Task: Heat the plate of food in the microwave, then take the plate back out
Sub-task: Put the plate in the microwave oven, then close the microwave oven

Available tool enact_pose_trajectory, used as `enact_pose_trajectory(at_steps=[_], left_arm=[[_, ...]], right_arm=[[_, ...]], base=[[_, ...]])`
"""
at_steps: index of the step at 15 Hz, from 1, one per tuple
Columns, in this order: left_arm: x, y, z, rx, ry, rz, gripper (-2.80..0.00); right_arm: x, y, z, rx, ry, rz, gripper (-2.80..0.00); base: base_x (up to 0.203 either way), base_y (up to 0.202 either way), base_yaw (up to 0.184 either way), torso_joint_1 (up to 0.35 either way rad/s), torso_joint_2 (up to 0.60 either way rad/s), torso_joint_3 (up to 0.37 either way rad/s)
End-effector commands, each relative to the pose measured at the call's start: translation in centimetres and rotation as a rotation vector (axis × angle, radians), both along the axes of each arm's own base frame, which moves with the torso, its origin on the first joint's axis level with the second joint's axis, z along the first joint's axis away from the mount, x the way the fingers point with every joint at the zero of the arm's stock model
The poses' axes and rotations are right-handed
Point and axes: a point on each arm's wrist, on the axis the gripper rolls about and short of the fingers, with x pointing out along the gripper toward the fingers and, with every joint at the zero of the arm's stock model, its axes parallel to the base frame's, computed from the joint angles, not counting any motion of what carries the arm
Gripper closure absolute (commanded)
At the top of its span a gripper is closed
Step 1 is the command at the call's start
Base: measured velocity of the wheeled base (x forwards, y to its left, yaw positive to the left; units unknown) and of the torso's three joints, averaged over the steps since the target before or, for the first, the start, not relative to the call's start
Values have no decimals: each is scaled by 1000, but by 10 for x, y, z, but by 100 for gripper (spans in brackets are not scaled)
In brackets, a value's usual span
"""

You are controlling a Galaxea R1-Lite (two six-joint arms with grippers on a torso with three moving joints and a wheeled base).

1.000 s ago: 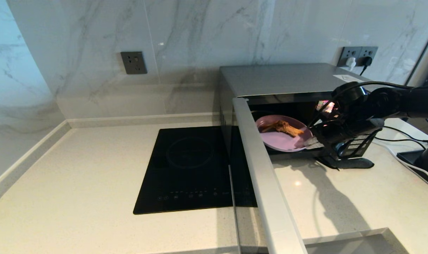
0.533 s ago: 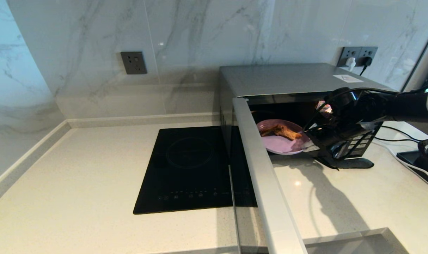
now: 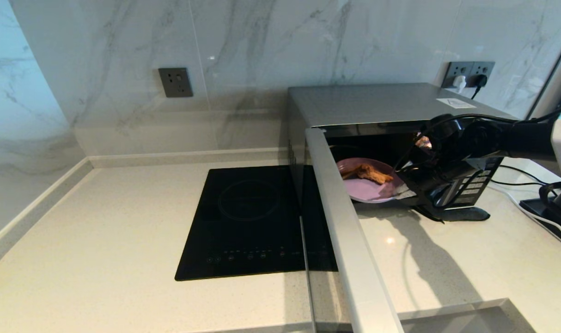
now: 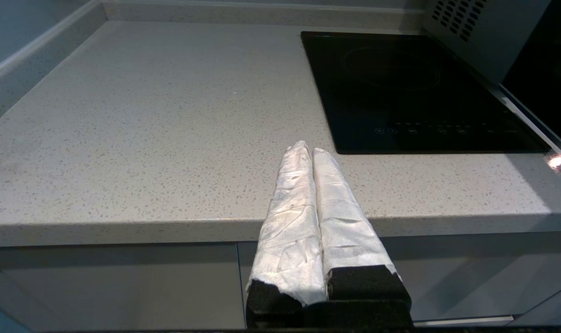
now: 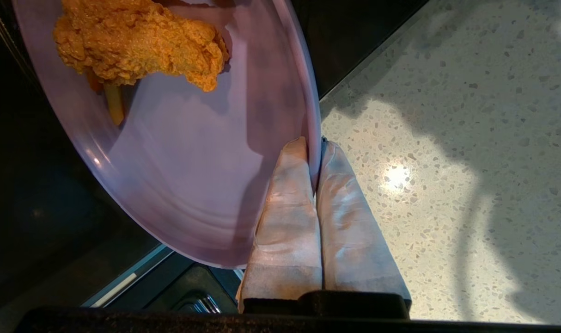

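Note:
The silver microwave point(image 3: 377, 104) stands at the back right with its door point(image 3: 343, 231) swung wide open toward me. The pale lilac plate of food point(image 3: 370, 185) hangs in the mouth of the cavity, a fried chicken piece point(image 3: 370, 172) on it. My right gripper point(image 3: 407, 189) is shut on the plate's right rim. In the right wrist view the plate of food point(image 5: 183, 162) carries the chicken piece point(image 5: 142, 41) and a fry point(image 5: 115, 104), and the right gripper point(image 5: 315, 150) pinches its rim. My left gripper point(image 4: 308, 150) is shut and empty, parked before the counter's front edge.
A black induction hob point(image 3: 253, 222) lies flush in the counter left of the microwave. Cables point(image 3: 530, 185) and a dark tray point(image 3: 541, 206) sit at the far right. Wall sockets point(image 3: 470, 71) are behind the microwave. The open door divides the counter in front.
My right arm has carried the plate slightly down in the mouth of the microwave cavity. The left arm and the door have not moved.

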Motion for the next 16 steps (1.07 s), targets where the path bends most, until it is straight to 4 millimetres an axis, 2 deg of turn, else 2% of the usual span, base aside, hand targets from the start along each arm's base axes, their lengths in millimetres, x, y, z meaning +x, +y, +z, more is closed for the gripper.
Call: enact_pose_trajectory(at_steps=[1, 2, 7, 10, 13, 16], left_arm=[[0, 0, 0, -1, 1, 0, 0], [0, 0, 0, -1, 1, 0, 0], [0, 0, 0, -1, 1, 0, 0], [0, 0, 0, -1, 1, 0, 0], [0, 0, 0, -1, 1, 0, 0], [0, 0, 0, -1, 1, 0, 0]], right_arm=[[0, 0, 0, 3, 2, -3, 0], [1, 0, 0, -1, -2, -6, -280], [0, -1, 3, 0, -9, -12, -280], [-9, -7, 20, 5, -38, -25, -280], [-33, -9, 53, 12, -49, -38, -280], [-80, -11, 92, 17, -77, -38, -280]], base=[[0, 0, 0, 0, 0, 0], [0, 0, 0, 0, 0, 0], [0, 0, 0, 0, 0, 0], [0, 0, 0, 0, 0, 0], [0, 0, 0, 0, 0, 0], [0, 0, 0, 0, 0, 0]])
